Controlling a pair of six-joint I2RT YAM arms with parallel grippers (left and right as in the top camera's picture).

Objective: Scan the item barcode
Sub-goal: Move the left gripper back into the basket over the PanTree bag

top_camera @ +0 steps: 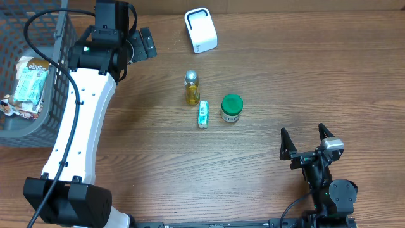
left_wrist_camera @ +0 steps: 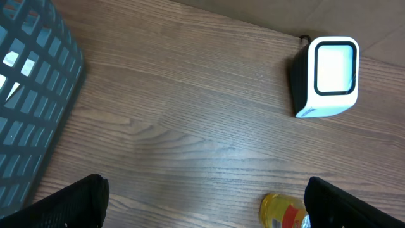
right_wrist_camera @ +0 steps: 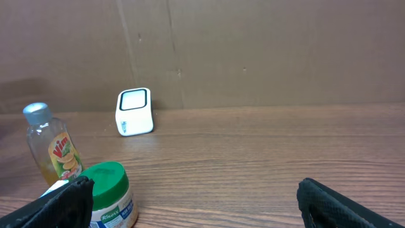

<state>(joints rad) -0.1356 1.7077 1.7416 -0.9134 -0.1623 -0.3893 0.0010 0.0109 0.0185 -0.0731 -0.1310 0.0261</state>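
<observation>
Standing open, empty, near bench front: right fingers. Mid-bench cluster: green-lidded jar, small carton, upright yellow bottle. Farther: white scanner; left fingers, open, empty, between scanner and grey basket.

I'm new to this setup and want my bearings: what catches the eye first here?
Three small items cluster mid-table: a yellow bottle, a box and a green-lidded jar. A white scanner stands beyond them, and a grey basket of packets sits far left beside the white left arm.
</observation>
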